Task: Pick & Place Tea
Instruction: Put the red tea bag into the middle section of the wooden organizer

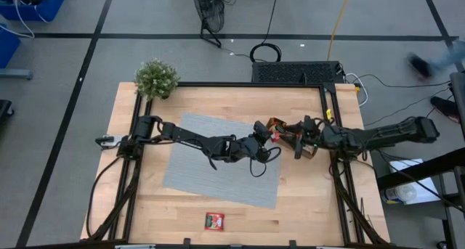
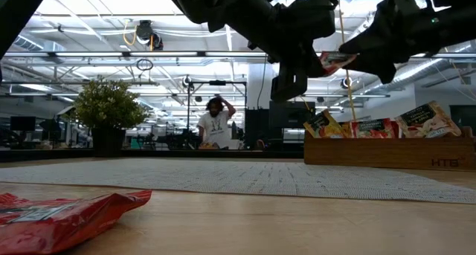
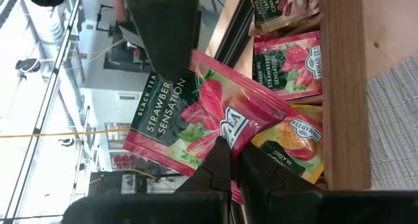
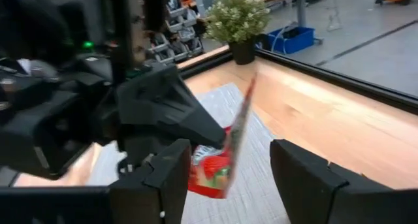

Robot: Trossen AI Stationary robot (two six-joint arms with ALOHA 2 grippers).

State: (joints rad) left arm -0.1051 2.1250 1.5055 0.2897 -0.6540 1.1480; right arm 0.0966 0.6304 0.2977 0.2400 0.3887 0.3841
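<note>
High view shows me both arms stretched inward, meeting above the brown wooden compartment tray [image 1: 309,149]. My left gripper [image 3: 230,160] pinches a red strawberry tea sachet [image 3: 189,113] aloft; my right gripper [image 4: 228,175] stands wide, fingers flanking it.

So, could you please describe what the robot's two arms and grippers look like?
Both arms are dark, nearly black, built of jointed segments, with black cables looping beside them. The left gripper and right gripper each end in two dark fingers. The right fingers are broad, flat, matte black blocks with angular edges. A small green light glows on the left arm's wrist housing.
</note>
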